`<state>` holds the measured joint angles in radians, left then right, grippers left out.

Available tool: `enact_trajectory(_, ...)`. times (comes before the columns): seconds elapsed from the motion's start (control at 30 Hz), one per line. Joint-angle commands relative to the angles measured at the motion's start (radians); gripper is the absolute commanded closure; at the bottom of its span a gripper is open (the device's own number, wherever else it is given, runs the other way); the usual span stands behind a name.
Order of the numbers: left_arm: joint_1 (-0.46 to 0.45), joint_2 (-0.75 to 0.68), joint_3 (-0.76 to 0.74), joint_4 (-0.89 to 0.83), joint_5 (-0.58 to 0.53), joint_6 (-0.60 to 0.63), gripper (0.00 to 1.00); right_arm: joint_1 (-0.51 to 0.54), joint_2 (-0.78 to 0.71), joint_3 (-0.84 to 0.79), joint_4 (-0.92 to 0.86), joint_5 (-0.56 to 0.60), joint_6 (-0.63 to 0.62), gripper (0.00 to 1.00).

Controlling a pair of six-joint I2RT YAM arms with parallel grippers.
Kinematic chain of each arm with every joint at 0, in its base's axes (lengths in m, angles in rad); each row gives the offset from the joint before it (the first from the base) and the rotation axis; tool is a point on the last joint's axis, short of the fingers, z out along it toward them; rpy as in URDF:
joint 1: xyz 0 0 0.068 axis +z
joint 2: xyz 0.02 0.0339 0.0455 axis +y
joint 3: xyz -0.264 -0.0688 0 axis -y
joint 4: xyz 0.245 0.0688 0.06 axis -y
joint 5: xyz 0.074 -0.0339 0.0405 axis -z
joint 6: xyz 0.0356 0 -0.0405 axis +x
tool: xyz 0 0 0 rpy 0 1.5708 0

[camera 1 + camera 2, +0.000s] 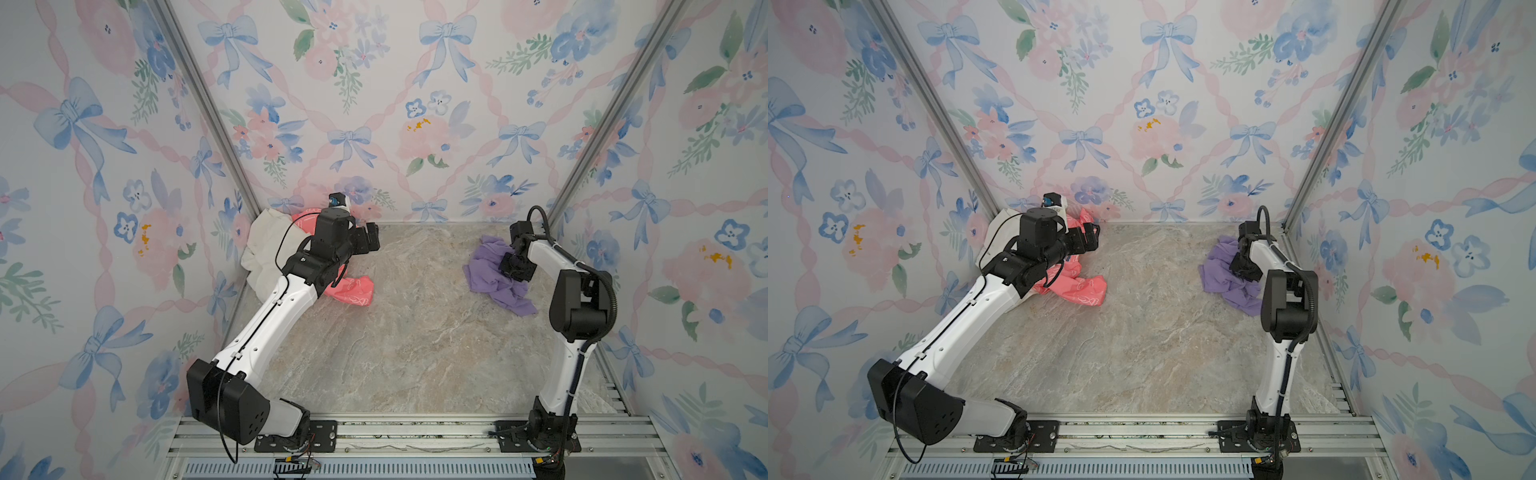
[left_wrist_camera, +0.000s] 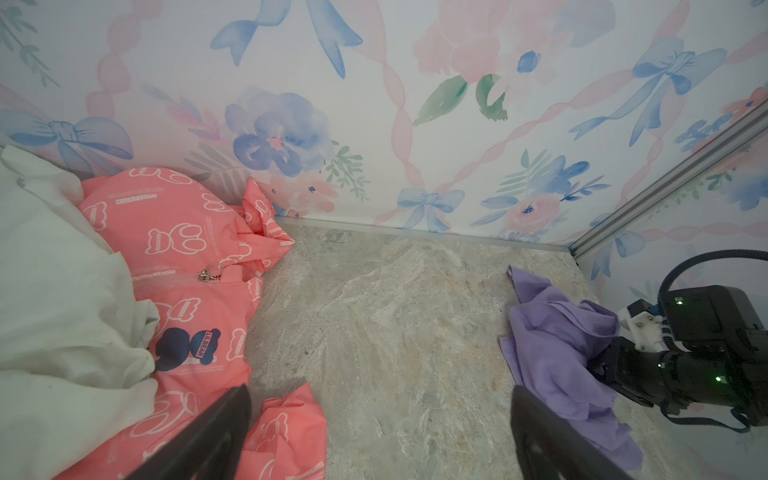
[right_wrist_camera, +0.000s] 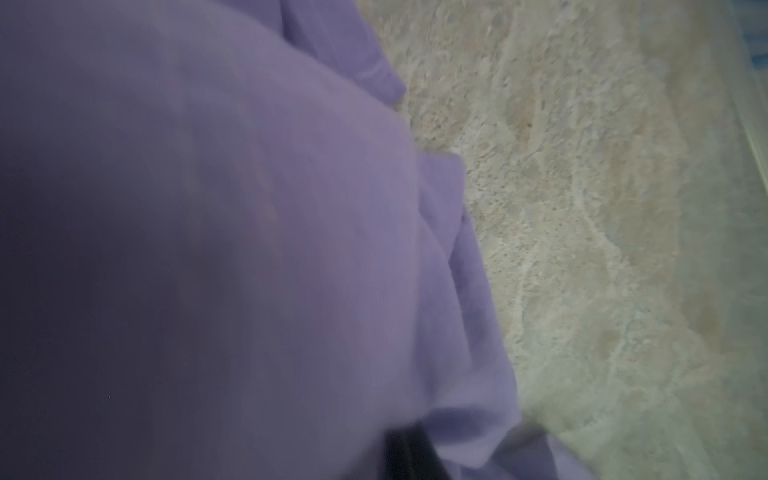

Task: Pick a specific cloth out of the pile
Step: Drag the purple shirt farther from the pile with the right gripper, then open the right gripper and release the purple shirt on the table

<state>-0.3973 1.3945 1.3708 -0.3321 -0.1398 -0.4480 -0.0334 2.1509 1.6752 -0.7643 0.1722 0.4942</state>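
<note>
while the lavender cloth lies well apart from the pile, the right gripper is pressed onto it, jaw state untellable; the left gripper is held open.

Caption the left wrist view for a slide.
Lavender cloth lies apart from the coral-pink cloth and cream cloth.
</note>
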Motion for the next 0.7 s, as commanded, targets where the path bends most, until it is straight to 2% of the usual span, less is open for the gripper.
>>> enact_trajectory(0.0, 0.012, -0.039, -0.058, 0.055, -0.07, 0.02, 0.02, -0.008, 0.003, 0.049, -0.087, -0.051, 0.006, 0.54)
enact_trajectory(0.1, 0.02, -0.058, -0.125, 0.107, -0.108, 0.03, 0.02, -0.008, -0.03, 0.052, -0.056, -0.084, 0.001, 0.32)
enact_trajectory(0.33, 0.078, -0.135, -0.312, 0.272, -0.172, 0.025, 0.02, -0.007, -0.213, 0.023, 0.018, -0.116, -0.027, 0.02)
enact_trajectory(0.53, 0.11, -0.203, -0.476, 0.436, -0.242, 0.058, 0.02, 0.001, -0.411, -0.036, 0.056, -0.108, -0.078, 0.03)
enact_trajectory(0.67, 0.134, -0.249, -0.616, 0.564, -0.299, 0.069, 0.02, 0.018, -0.603, -0.192, 0.196, -0.07, -0.128, 0.03)
